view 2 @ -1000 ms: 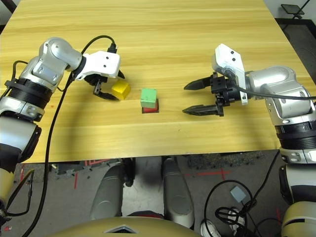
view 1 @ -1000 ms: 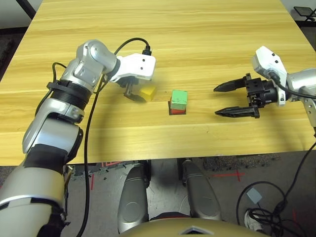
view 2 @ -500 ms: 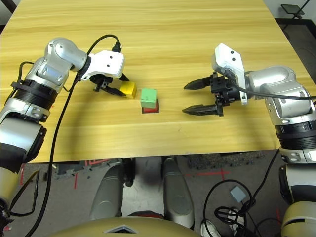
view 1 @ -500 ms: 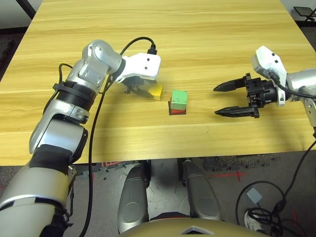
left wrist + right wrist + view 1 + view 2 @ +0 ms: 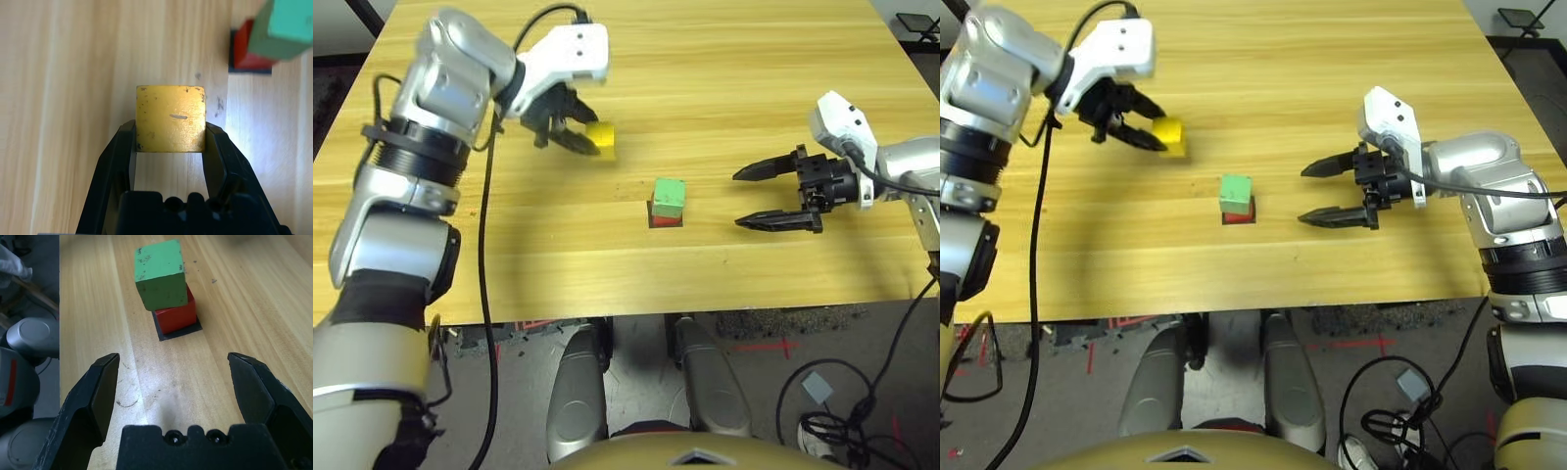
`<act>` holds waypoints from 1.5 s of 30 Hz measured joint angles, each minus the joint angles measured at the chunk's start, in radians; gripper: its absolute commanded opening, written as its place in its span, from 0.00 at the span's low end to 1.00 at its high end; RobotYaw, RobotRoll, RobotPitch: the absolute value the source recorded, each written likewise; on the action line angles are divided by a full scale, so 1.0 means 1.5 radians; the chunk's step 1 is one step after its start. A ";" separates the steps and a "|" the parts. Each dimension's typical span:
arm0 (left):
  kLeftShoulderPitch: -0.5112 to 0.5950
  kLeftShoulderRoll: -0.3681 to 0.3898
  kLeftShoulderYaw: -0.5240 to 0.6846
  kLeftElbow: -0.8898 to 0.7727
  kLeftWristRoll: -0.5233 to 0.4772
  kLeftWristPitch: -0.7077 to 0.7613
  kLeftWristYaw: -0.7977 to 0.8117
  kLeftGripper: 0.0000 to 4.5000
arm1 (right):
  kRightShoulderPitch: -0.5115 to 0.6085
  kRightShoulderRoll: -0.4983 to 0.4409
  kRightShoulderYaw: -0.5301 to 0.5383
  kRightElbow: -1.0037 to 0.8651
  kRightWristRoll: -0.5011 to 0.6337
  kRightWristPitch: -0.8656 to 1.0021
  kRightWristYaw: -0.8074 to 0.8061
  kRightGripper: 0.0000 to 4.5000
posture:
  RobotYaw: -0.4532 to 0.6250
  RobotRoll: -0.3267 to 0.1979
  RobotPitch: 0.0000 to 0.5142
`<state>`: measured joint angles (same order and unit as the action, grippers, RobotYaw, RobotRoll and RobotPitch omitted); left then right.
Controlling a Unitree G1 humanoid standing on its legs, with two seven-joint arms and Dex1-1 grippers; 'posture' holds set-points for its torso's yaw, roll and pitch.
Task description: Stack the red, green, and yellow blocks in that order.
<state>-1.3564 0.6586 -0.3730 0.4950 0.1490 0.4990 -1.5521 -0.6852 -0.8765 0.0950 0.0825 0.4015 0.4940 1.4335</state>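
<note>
My left gripper (image 5: 585,142) is shut on the yellow block (image 5: 602,138), holding it in the air above the table, up and to the left of the stack. The left wrist view shows the yellow block (image 5: 170,118) pinched between the two black fingers (image 5: 120,152). The green block (image 5: 669,196) sits on the red block (image 5: 662,215), slightly offset, on a flat black square patch (image 5: 177,333) near the table's middle. My right gripper (image 5: 769,196) hangs open to the right of the stack, fingers pointing at it, nothing between them.
The wooden table (image 5: 724,78) stretches wide behind the stack. Its front edge (image 5: 705,308) runs close below the stack. A black cable (image 5: 489,255) hangs from my left arm down past that edge.
My left gripper has closed on the yellow block and lifted it off the table, up and back to the left. The right gripper and the red-green stack have stayed put.
</note>
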 measured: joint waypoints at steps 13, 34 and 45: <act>0.013 -0.016 -0.007 -0.282 -0.119 0.333 -0.003 0.45 | -0.010 0.019 0.001 0.034 -0.019 -0.021 0.000 1.00 | 0.49 0.74 0.48; 0.074 -0.025 -0.064 -0.351 -0.156 0.252 0.106 0.45 | -0.005 0.015 0.001 0.036 -0.023 -0.024 0.000 1.00 | 0.45 0.70 0.48; 0.074 -0.026 -0.079 -0.348 -0.156 0.230 0.107 0.45 | -0.005 0.004 0.001 0.036 -0.023 -0.023 -0.002 1.00 | 0.45 0.71 0.49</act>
<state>-1.2452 0.6200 -0.4909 -0.0264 -0.0853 0.8441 -1.3922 -0.6928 -0.8700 0.0963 0.1358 0.3666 0.4589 1.4298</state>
